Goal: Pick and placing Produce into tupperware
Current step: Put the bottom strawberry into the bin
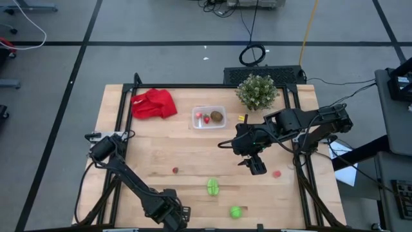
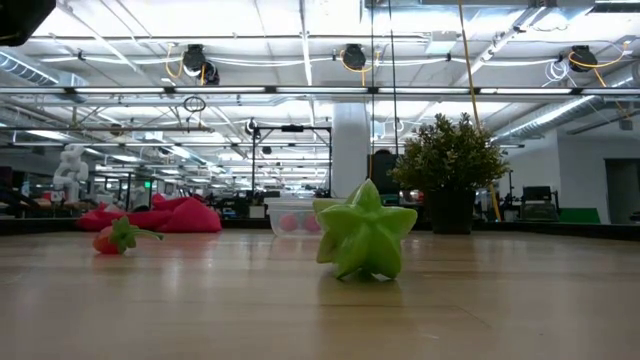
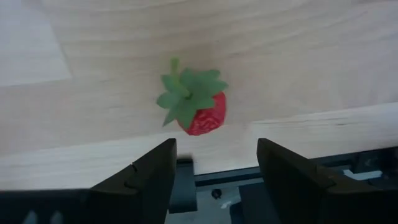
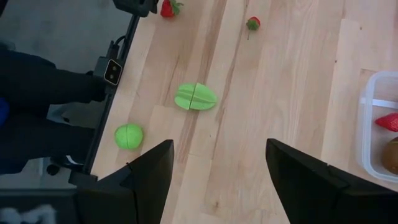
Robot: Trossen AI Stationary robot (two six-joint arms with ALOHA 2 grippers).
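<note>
**A:** From the high view, where does everything sit relative to the tupperware (image 1: 208,117)?

**B:** It already holds a strawberry (image 1: 206,118) and the brown oval (image 1: 217,116). The right gripper (image 1: 253,163) hovers near it on the plant side, jaws apart and empty. The left gripper (image 1: 175,218) is well away at the front edge, also parted. The ridged green piece (image 1: 212,187) and the round green one (image 1: 235,211) lie loose toward that front edge.

**A:** And the low view?

**B:** The ridged green piece (image 2: 364,238) stands in front of the tupperware (image 2: 293,215), no gripper showing.

**A:** Left wrist view?

**B:** A strawberry (image 3: 200,111) just ahead of its open fingers (image 3: 151,177). It looks light, hard and smooth; I'd pinch the red body, not the floppy leaves.

**A:** Right wrist view?

**B:** Both green pieces ahead; the ridged one (image 4: 195,97) should grip best across its flat sides.
</note>
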